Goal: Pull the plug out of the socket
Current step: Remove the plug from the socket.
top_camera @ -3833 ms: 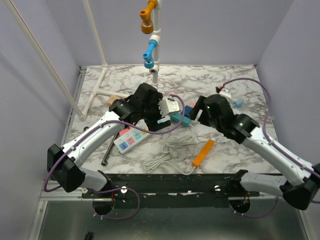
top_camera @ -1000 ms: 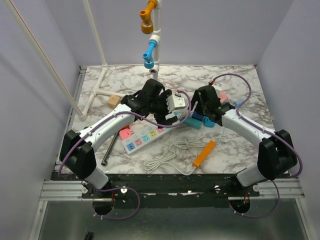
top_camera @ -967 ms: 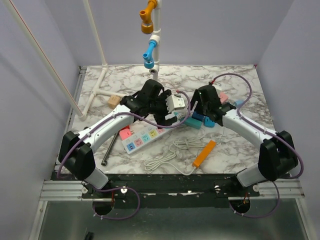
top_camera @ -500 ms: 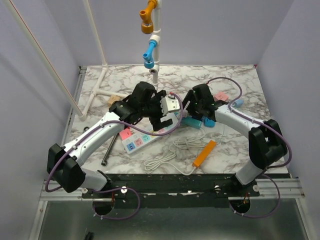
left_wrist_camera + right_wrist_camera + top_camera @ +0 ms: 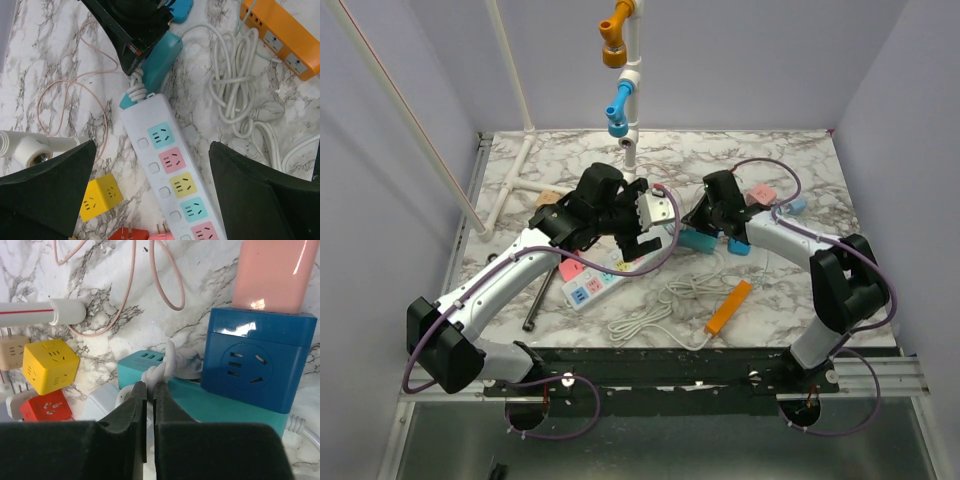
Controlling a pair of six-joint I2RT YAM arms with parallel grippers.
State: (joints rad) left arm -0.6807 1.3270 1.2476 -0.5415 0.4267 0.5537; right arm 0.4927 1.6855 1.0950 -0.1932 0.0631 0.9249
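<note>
Though beside the socket [image 5: 172,185], teal strip [image 5: 160,62], yellow cube [image 5: 101,196].

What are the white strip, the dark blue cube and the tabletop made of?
White power strip: smooth moulded plastic by its look, satin, with pastel outlet faces. Dark blue cube: hard glossy plastic, bright highlights along its top. Tabletop: marble-veined; real stone or printed laminate, I cannot tell.

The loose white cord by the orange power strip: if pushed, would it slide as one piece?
Probably not: the loose white cord lies in slack, uneven loops, so it likely flops and spreads. Overlapping loops may drag each other along.
</note>
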